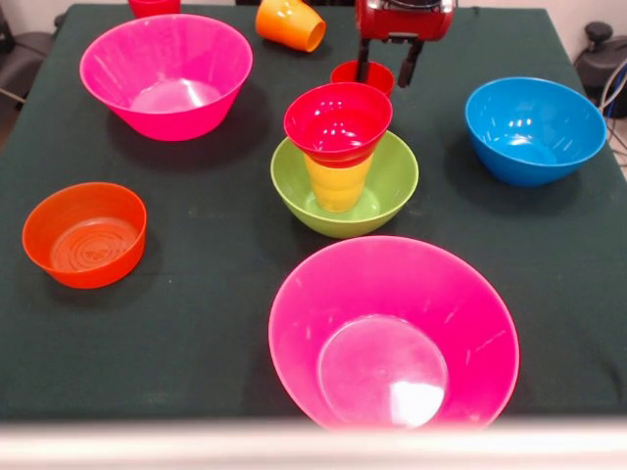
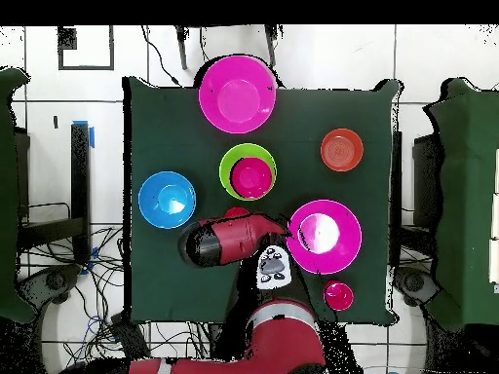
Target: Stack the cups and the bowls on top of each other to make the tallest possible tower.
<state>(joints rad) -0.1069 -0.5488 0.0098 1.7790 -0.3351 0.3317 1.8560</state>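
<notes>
At the top of the front view, the robot shows a glossy red housing with a silvery band, and below it the gripper [image 1: 390, 61] with two slim black fingers [image 1: 363, 61]. In the overhead view, the arm [image 2: 234, 239] is a thick, rounded red casing with a black end cap at its left. A white and grey panel with dark buttons [image 2: 274, 267] sits lower on it, and the broad red base [image 2: 285, 336] fills the lower centre.
</notes>
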